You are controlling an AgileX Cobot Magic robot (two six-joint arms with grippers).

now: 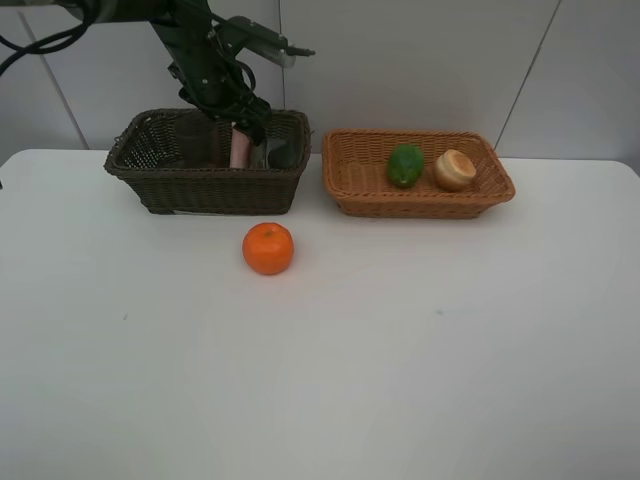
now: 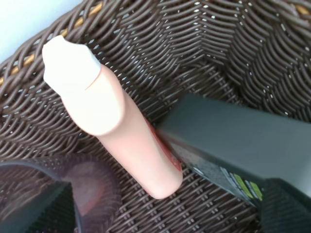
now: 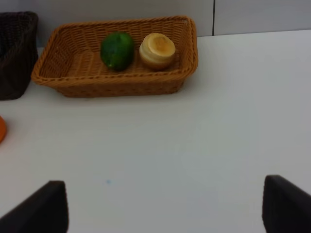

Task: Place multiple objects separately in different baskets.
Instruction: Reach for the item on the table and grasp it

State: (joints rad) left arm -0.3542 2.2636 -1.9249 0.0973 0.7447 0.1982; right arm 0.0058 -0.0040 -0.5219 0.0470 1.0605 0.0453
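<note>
My left gripper (image 1: 252, 118) hangs inside the dark brown basket (image 1: 150, 175), open. In the left wrist view its fingertips (image 2: 39, 208) stand wide apart and clear of the pink white-capped bottle (image 2: 121, 131), which leans on the basket wall next to the dark green square bottle (image 2: 228, 141) and the purple cup (image 2: 92, 189). The orange (image 1: 268, 248) sits on the table in front of this basket. In the light tan basket (image 1: 345, 195) lie the green fruit (image 1: 405, 165) and the peach-like fruit (image 1: 455, 170). My right gripper (image 3: 163, 208) is open over bare table, holding nothing.
The two baskets stand side by side at the back of the white table (image 1: 400, 350), near the wall. In the right wrist view the tan basket (image 3: 116, 90) lies ahead, with the dark basket (image 3: 14, 53) and a sliver of the orange (image 3: 1, 128) at the frame's edge.
</note>
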